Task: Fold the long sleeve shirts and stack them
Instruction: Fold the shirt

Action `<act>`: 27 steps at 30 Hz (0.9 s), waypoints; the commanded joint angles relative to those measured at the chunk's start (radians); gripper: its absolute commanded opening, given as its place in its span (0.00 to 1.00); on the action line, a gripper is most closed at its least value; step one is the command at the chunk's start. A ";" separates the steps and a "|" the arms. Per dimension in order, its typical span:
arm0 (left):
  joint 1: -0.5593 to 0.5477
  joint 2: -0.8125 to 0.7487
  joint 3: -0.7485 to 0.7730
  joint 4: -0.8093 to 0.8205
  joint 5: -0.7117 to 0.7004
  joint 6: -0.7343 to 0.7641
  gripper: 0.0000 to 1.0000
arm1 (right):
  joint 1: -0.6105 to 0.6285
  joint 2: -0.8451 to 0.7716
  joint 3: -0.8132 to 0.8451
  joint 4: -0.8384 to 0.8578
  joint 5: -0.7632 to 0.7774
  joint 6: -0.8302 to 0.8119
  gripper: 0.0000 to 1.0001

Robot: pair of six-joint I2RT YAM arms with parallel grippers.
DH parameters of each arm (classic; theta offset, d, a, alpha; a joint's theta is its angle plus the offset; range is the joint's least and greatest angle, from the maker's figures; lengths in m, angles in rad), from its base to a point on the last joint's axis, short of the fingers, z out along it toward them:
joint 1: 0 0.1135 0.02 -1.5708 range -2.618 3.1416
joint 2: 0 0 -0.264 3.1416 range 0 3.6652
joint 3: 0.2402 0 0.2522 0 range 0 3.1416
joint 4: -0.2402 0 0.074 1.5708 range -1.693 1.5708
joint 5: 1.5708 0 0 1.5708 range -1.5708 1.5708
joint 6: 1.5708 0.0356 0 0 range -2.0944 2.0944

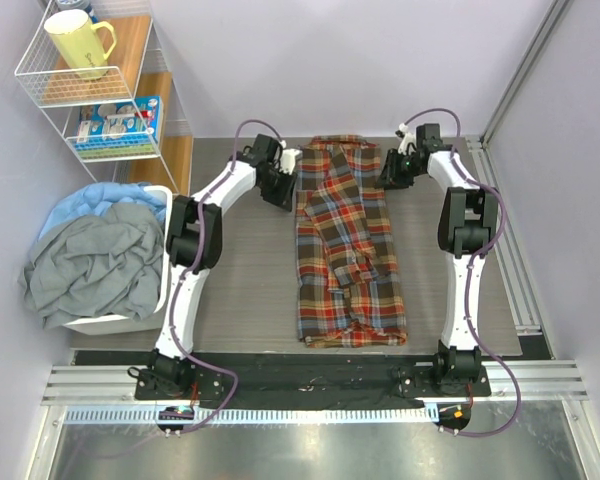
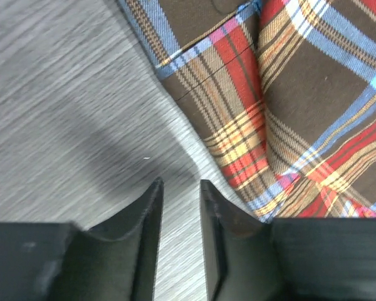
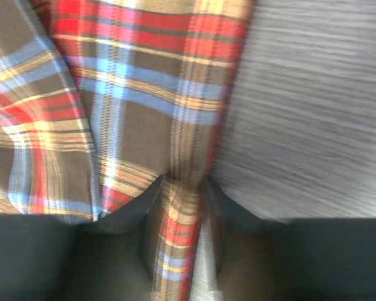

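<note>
Bright even light, soft shadows on table [image 2: 62, 94], right wrist view motion-blurred.

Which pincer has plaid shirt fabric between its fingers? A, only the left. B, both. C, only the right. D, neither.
C: in the right wrist view the edge of the plaid shirt runs between the fingers of the right pincer, while the left pincer has only bare table in its narrow gap.

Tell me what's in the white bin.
A crumpled gray garment fills the bin, spilling over its rim, with light blue cloth behind it. Anything beneath them is hidden.
</note>
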 commanded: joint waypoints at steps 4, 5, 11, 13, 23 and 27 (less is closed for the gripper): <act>0.049 -0.326 -0.233 0.091 0.191 0.094 0.64 | -0.085 -0.275 -0.080 -0.014 -0.056 -0.151 0.72; 0.045 -0.386 -0.288 0.112 0.206 0.134 0.69 | -0.096 -0.320 -0.121 -0.014 -0.065 -0.246 0.76; -0.036 -0.798 -0.601 0.146 0.222 0.364 1.00 | -0.108 -0.724 -0.424 -0.052 -0.233 -0.641 1.00; -0.059 -0.884 -0.697 0.197 0.242 0.390 1.00 | -0.108 -0.796 -0.504 -0.012 -0.294 -0.722 1.00; -0.359 -1.059 -1.076 0.299 0.199 0.642 1.00 | -0.012 -1.119 -1.063 -0.657 -0.181 -2.009 0.94; -0.471 -1.044 -1.235 0.381 0.159 0.697 0.97 | 0.002 -1.268 -1.270 -0.661 -0.162 -2.273 0.85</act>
